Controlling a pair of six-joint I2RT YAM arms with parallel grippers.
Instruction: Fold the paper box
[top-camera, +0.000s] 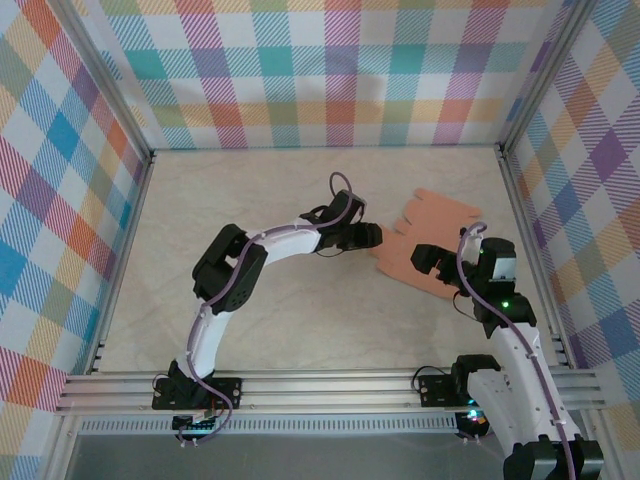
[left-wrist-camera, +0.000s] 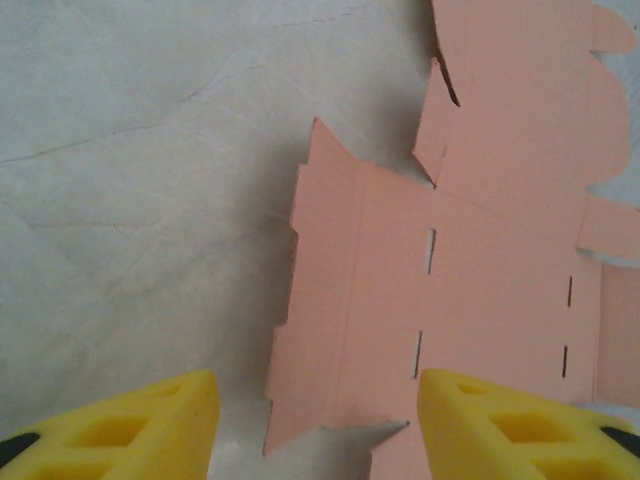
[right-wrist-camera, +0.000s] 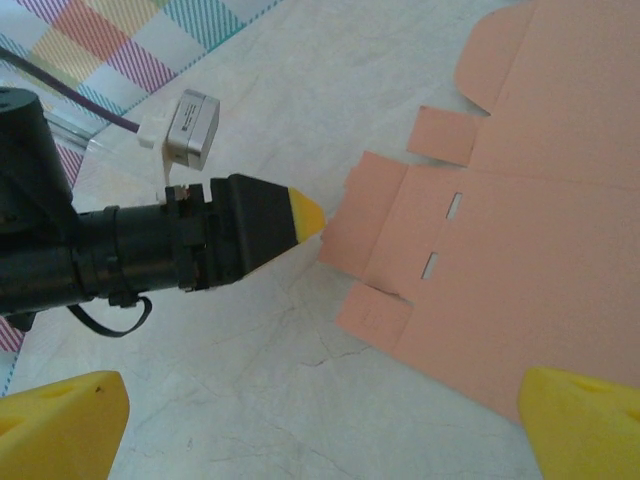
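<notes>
The paper box (top-camera: 432, 238) is a flat salmon-orange die-cut sheet with rounded flaps, lying on the table at right of centre. My left gripper (top-camera: 378, 236) is at the sheet's left edge, open. In the left wrist view its yellow fingers (left-wrist-camera: 130, 425) straddle the narrow edge flap of the sheet (left-wrist-camera: 480, 250), one over bare table, the other over the card. My right gripper (top-camera: 425, 258) hovers open over the sheet's near side. The right wrist view shows the sheet (right-wrist-camera: 530, 240) and the left gripper (right-wrist-camera: 305, 217), its tip beside a small flap.
The marble-patterned table top (top-camera: 300, 320) stretches left and toward me from the sheet. Plaid walls (top-camera: 330, 70) close in the back and both sides. An aluminium rail (top-camera: 330, 385) runs along the near edge by the arm bases.
</notes>
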